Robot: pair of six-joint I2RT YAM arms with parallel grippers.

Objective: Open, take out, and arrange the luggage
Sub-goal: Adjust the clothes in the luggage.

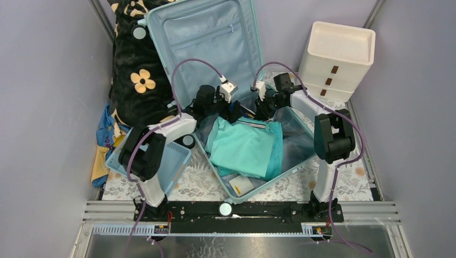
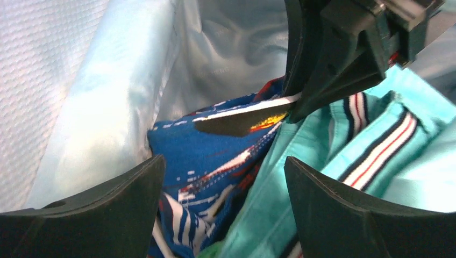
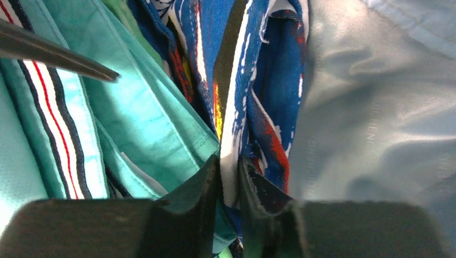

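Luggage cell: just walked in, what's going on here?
The luggage lies open, its lid propped up at the back and clothes inside. Both arms reach into its far end. The right pincer is pinched on a blue patterned cloth tucked against the lining. The left pincer stands open just above the same cloth, holding nothing. A teal garment with striped trim lies in the lower half.

Left fingers (image 2: 102, 217) spread wide, right fingers (image 3: 194, 215) seemingly pinched nearly together

was pretty much a robot lab cell, plain grey panels (image 1: 48, 107) boxed it in, two arms (image 1: 145, 156) sat bolted to a black rail (image 1: 258, 210), floral-cloth bench (image 1: 349, 185), cream drawer unit (image 1: 336, 59)
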